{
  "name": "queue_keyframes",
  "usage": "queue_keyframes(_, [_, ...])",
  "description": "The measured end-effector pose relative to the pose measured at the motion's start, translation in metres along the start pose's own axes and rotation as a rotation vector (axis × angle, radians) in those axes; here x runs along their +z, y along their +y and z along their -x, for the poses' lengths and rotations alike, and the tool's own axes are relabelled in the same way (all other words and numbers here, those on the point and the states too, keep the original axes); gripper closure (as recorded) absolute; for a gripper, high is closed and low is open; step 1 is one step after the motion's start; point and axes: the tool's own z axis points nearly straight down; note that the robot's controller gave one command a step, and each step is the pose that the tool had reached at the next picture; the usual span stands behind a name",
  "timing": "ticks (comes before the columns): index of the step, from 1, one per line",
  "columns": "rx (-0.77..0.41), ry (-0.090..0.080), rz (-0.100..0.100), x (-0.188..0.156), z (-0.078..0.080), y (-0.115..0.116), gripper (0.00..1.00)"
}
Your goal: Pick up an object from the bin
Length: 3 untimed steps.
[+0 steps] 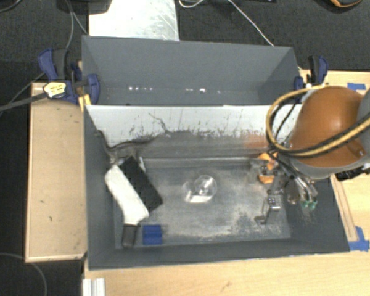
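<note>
Clear rounded thing (200, 189), apart, view-left of end effector (270, 211)

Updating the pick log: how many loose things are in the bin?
5: white block and black block side by side at left, small blue piece and dark piece at front left, clear lump in the middle. The arm may hide more at right.

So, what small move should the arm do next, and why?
Probably a short shift to the view's left, toward the clear rounded thing in the middle of the bin. The gripper is over bare floor at the right side, seemingly nothing under it, and that clear thing lies alone, well apart from the white block and black bar.
</note>
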Motion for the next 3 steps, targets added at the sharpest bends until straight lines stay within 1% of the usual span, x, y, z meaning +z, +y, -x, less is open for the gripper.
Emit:
queue_keyframes(1, [0.0,0.0,0.0,0.0,0.0,0.0,0.0])
queue_keyframes(2, [-0.097,-0.011,0.0,0.095,0.066,0.065,0.0])
queue_keyframes(3, [-0.115,-0.003,0.002,0.139,0.087,0.087,0.0])
